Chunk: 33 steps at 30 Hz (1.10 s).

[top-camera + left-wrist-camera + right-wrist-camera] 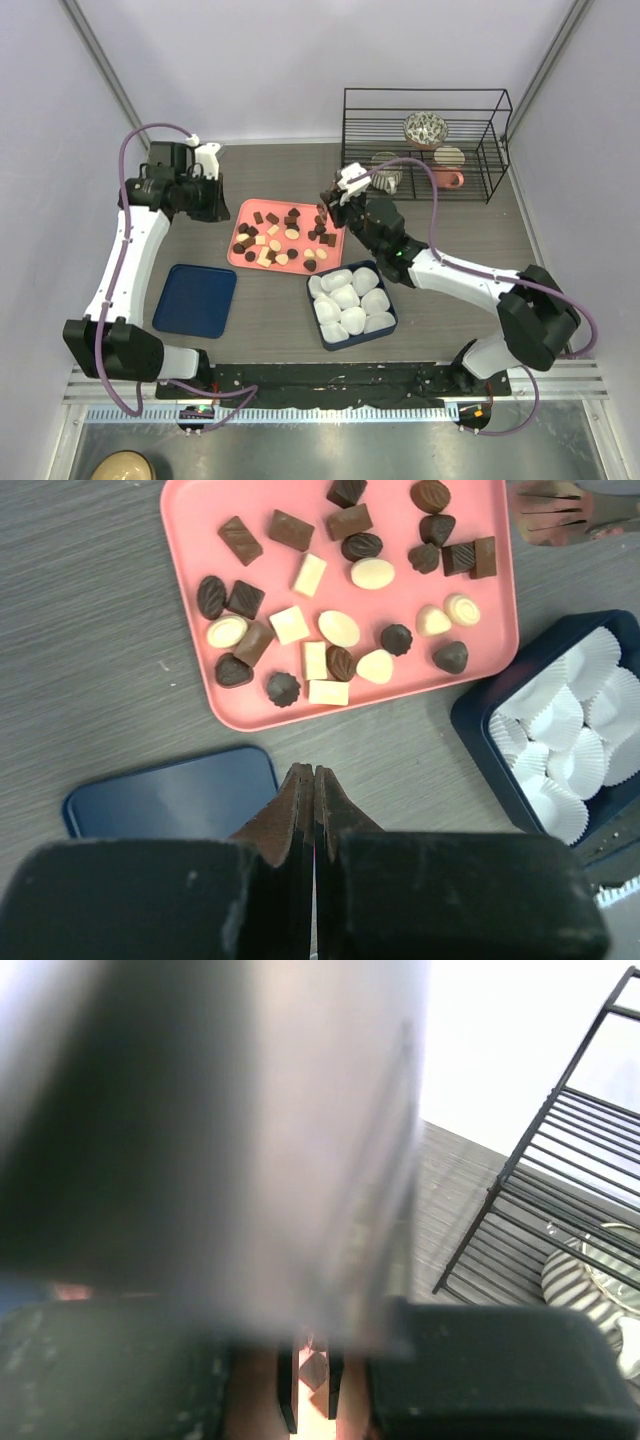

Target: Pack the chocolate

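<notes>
Several dark, mid-brown and cream chocolate pieces [275, 240] [340, 630] lie scattered on a pink tray [233, 256] [190, 540]. Hanging over the table just left of the tray, my left gripper [208, 200] [313, 772] is shut, with nothing between its fingers. My right gripper [325, 212] [311, 1385] is high over the tray's right end. Its jaws are narrow, shut on a shiny metal utensil. A blurred shape fills most of the right wrist view.
A navy box [311, 300] [470, 720] of white crinkled paper cups [350, 298] [580, 730] sits right of the tray's near edge. Its navy lid [195, 298] [170, 800] lies at the left. At the back right, a black wire rack [425, 90] [530, 1135] holds a patterned bowl [426, 127].
</notes>
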{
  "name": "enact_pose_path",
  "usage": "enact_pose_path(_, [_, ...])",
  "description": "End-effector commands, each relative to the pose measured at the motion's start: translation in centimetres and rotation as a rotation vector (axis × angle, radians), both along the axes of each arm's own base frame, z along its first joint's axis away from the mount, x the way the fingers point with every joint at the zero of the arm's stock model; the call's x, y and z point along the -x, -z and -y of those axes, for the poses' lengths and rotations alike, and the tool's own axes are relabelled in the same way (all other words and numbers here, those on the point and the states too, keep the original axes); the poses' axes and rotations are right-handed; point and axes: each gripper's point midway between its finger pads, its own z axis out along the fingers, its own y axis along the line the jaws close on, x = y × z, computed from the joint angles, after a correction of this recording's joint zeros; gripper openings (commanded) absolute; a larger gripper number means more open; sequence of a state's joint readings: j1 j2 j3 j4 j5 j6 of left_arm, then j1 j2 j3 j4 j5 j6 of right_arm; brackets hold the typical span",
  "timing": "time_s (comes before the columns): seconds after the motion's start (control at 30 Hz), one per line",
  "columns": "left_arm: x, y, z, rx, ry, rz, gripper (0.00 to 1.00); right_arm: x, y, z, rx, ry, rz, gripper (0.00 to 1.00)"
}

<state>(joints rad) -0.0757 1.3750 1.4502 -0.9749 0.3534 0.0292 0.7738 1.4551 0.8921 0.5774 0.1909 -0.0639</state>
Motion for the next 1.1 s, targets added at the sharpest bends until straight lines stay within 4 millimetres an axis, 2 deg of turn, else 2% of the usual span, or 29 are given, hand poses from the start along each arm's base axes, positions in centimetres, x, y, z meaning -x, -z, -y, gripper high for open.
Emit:
enact_pose_path(0.0, [-0.4,-0.4,-1.8,-0.069,-0.076,0.051,0.00,-1.5,-0.3,0.5,0.023,0.110,0.132,0.01])
enact_pose_path(0.03, [-0.5,-0.5,-2.0,-0.084,-0.066,0.064,0.00,-1.7,-0.6,0.6,-0.005,0.124,0.153,0.01])
enact_pose_path(0.07, [-0.6,-0.3,-2.1,-0.094,-0.067,0.071,0.00,-2.1,0.6,0.4,0.004,0.136,0.144,0.01])
enact_pose_path(0.13, [-0.7,-0.3,-2.8,-0.130,-0.080,0.098,0.00,-2.8,1.2,0.5,0.001,0.166,0.139,0.01])
enact_pose_path(0.2, [-0.8,0.6,-3.4,-0.155,-0.095,0.099,0.01,-3.8,2.2,0.2,0.000,0.205,0.113,0.01])
enact_pose_path(0.23, [-0.8,0.8,-3.4,-0.161,-0.093,0.099,0.07,-4.1,2.2,0.2,-0.008,0.213,0.115,0.01])
enact_pose_path(0.27, [-0.8,1.3,-3.5,-0.166,-0.097,0.095,0.46,-4.3,2.2,0.1,-0.015,0.218,0.120,0.01])
enact_pose_path(0.3, [-0.7,1.4,-3.5,-0.168,-0.093,0.096,0.62,-4.4,2.8,-0.1,-0.009,0.217,0.118,0.01])
enact_pose_path(0.37, [-0.6,1.5,-3.3,-0.156,-0.080,0.101,0.78,-4.6,2.5,-0.4,-0.019,0.215,0.125,0.01])
enact_pose_path(0.43, [-0.6,1.6,-3.4,-0.159,-0.086,0.107,0.88,-4.7,2.6,-0.6,-0.023,0.215,0.125,0.03])
enact_pose_path(0.47, [-0.7,1.6,-3.3,-0.158,-0.085,0.117,0.98,-4.8,2.4,-0.7,-0.028,0.212,0.129,0.03])
enact_pose_path(0.6, [-0.7,2.0,-3.3,-0.150,-0.089,0.121,1.00,-5.1,2.2,-0.6,-0.034,0.229,0.142,0.05])
enact_pose_path(0.73, [-0.7,2.9,-3.4,-0.159,-0.095,0.114,1.00,-5.7,2.5,-1.1,-0.029,0.229,0.141,0.10])
enact_pose_path(0.93, [-0.7,3.2,-3.8,-0.175,-0.107,0.123,1.00,-6.0,2.7,-1.7,-0.045,0.218,0.147,0.27])
enact_pose_path(0.97, [-0.8,3.2,-3.9,-0.179,-0.109,0.128,1.00,-6.0,2.9,-1.7,-0.042,0.220,0.145,0.34])
enact_pose_path(1.07, [-0.7,3.3,-4.0,-0.186,-0.108,0.132,1.00,-6.2,3.1,-1.9,-0.041,0.223,0.143,0.39])
